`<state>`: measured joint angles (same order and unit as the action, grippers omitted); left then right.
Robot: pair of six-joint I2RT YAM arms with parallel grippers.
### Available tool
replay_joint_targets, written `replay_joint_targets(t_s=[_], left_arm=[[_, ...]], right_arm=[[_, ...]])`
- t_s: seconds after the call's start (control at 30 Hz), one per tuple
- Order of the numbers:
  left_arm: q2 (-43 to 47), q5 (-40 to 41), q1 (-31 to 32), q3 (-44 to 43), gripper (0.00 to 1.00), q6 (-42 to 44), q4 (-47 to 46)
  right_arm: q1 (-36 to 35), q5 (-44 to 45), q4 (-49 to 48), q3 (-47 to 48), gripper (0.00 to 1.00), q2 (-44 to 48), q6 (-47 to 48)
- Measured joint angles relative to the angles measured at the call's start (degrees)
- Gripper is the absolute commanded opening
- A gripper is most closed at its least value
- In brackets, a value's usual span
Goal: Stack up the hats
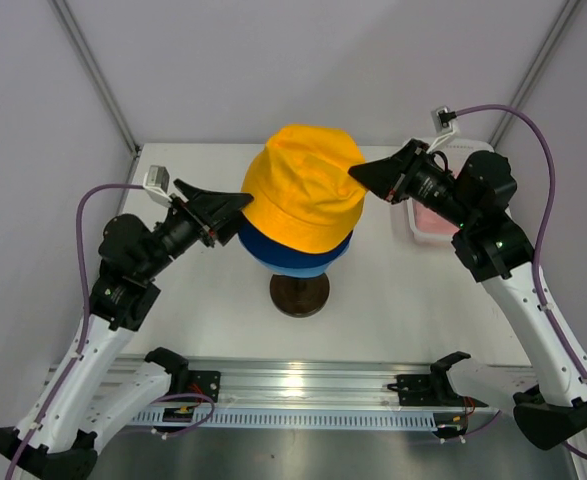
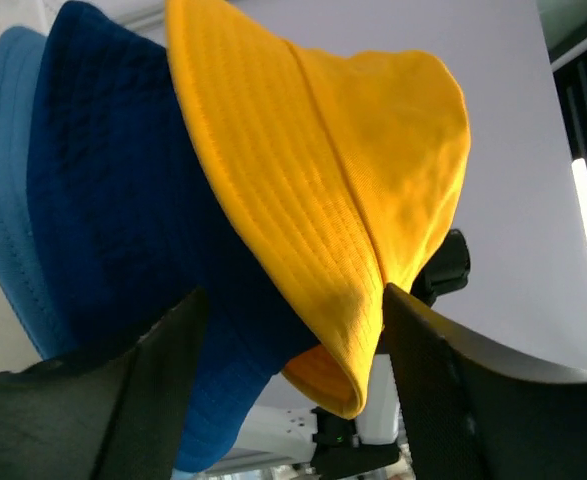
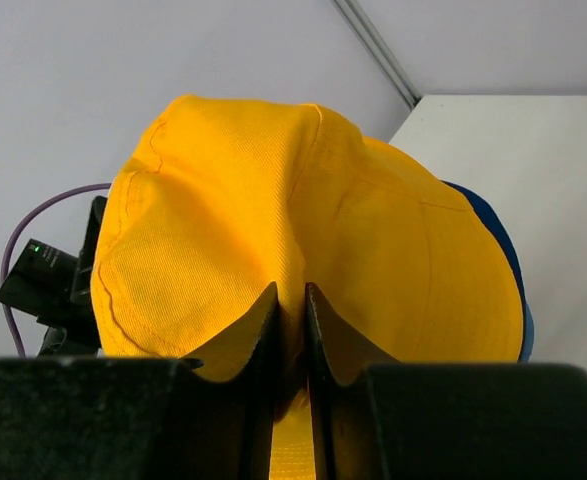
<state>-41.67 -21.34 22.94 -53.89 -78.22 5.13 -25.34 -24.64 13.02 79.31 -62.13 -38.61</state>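
While the right claw [image 3: 291,297] is pinching a fold of the yellow-orange fabric bucket hat [image 1: 303,195], likely to steady it, the left claw [image 2: 293,293] is straddling its brim, jaws apart.

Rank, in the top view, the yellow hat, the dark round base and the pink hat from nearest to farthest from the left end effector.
1. The yellow hat, at the left end effector fingertips.
2. The dark round base, centre, below the hats.
3. The pink hat, far right.
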Motion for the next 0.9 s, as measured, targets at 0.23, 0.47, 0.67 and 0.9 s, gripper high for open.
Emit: replay_joint_targets(t_s=[0.23, 0.47, 0.67, 0.9], left_arm=[[-2.6, 1.09, 1.27, -0.42, 0.11, -0.48, -1.44], [-4.42, 1.25, 1.38, -0.2, 0.01, -0.31, -3.82], [-2.14, 3.08, 1.4, 1.2, 0.01, 0.68, -3.17], [3.82, 9.81, 1.49, 1.73, 0.01, 4.92, 3.61]], right_arm=[[0.0, 1.7, 1.42, -0.61, 0.33, 0.55, 1.22], [0.17, 6.62, 6.05, -0.7, 0.71, 3.19, 3.54], [5.35, 10.78, 9.29, -1.62, 0.91, 8.15, 2.95], [9.07, 11.21, 4.7, -11.06, 0.86, 13.9, -2.62]])
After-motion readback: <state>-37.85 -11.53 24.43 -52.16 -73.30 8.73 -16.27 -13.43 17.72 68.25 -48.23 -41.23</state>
